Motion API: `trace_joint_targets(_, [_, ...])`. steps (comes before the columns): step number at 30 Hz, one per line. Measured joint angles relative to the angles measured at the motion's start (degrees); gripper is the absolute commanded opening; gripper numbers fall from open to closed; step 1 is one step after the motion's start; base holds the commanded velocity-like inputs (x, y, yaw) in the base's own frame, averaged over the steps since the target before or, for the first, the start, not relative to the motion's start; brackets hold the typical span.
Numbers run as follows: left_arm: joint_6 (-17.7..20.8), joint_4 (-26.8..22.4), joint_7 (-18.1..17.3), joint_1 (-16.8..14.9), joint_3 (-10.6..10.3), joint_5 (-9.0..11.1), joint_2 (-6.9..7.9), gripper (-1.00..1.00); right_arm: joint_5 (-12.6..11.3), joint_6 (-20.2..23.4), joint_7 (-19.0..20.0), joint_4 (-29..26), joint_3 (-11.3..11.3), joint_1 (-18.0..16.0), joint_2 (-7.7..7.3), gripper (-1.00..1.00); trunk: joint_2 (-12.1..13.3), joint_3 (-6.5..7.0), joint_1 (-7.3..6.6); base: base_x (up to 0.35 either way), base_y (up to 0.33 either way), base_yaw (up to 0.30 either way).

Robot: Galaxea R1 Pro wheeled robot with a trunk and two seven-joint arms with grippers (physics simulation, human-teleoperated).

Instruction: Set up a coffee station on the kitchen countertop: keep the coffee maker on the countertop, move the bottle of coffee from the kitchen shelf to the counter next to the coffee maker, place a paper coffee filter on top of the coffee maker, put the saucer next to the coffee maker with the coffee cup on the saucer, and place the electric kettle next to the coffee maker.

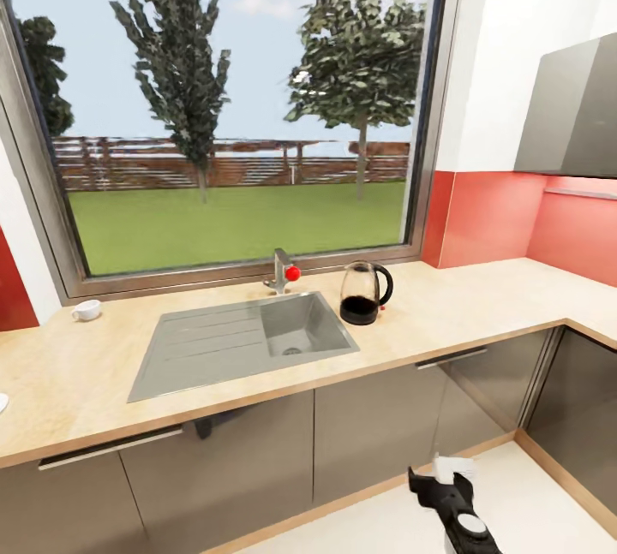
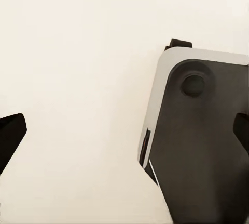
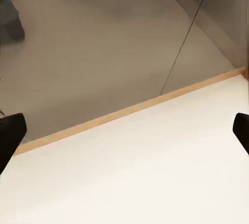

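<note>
Nearest the head camera, the black-and-white right gripper hangs low over the pale floor, before the grey cabinet doors; in the right wrist view its black fingertips stand far apart at the frame edges, so the jaws are open and empty; the left gripper shows likewise spread, over pale floor and part of the robot's dark base. Beyond, on the light wooden counter, the glass electric kettle with black base and handle stands upright just right of the grey steel sink; a small white coffee cup sits well left of the sink, near the window.
</note>
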Motion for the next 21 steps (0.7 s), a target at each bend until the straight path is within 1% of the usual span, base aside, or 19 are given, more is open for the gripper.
trace_joint_targets(4, [0.0,0.0,0.0,1.0,0.0,0.0,-0.05,1.00,-0.1,0.0,0.0,-2.6,-0.1,-1.4,0.01,1.00,0.0,0.00,0.00,0.000,0.000,0.000])
trace_joint_targets(6, [0.1,0.1,0.0,1.3,0.0,0.0,-0.12,1.00,-0.1,0.0,0.1,-3.3,-0.1,-3.8,0.02,1.00,0.0,0.01,0.00,0.000,0.000,0.000])
trace_joint_targets(7, [0.1,0.1,0.0,1.4,0.0,0.0,-0.14,1.00,-0.1,0.0,0.1,-3.5,0.0,-5.3,0.02,1.00,0.0,0.01,0.00,0.000,0.000,0.000])
trace_joint_targets(8, [0.1,0.5,0.0,1.8,0.0,-0.1,-0.16,1.00,-0.1,0.0,0.1,-3.8,-0.1,-9.0,-0.04,1.00,0.0,0.00,0.00,0.000,0.000,0.000])
trace_joint_targets(11, [0.1,0.5,-0.1,2.0,-0.1,-0.1,-0.11,1.00,0.0,0.2,0.1,-3.9,-0.1,-14.3,-0.13,1.00,0.0,0.02,0.00,0.000,0.000,0.000])
trace_joint_targets(12, [0.0,0.5,0.0,2.1,0.0,0.0,-0.03,1.00,0.0,0.3,0.1,-3.9,-0.1,-17.9,-0.21,1.00,0.0,0.01,0.01,0.000,0.000,0.000])
trace_joint_targets(13, [0.1,0.5,0.0,2.1,0.1,0.1,-0.02,1.00,0.0,0.3,0.1,-3.9,-0.1,-19.5,-0.22,1.00,0.0,0.01,0.00,0.011,0.000,0.000])
trace_joint_targets(15, [0.3,0.4,0.0,2.1,0.1,0.1,-0.06,1.00,0.0,0.3,0.1,-3.9,-0.1,-21.5,-0.23,1.00,0.0,0.01,-0.01,0.125,0.000,0.000])
trace_joint_targets(17, [0.5,0.4,0.0,2.1,0.1,0.1,-0.01,1.00,-0.1,0.3,0.1,-3.9,0.0,-24.2,-0.22,1.00,0.0,0.01,-0.03,0.285,0.000,0.000])
trace_joint_targets(21, [0.6,0.6,0.1,2.1,-0.1,0.0,-0.16,1.00,-0.1,0.3,0.1,-3.3,0.1,-25.3,-0.03,1.00,0.0,0.00,-0.03,0.327,-0.002,0.000])
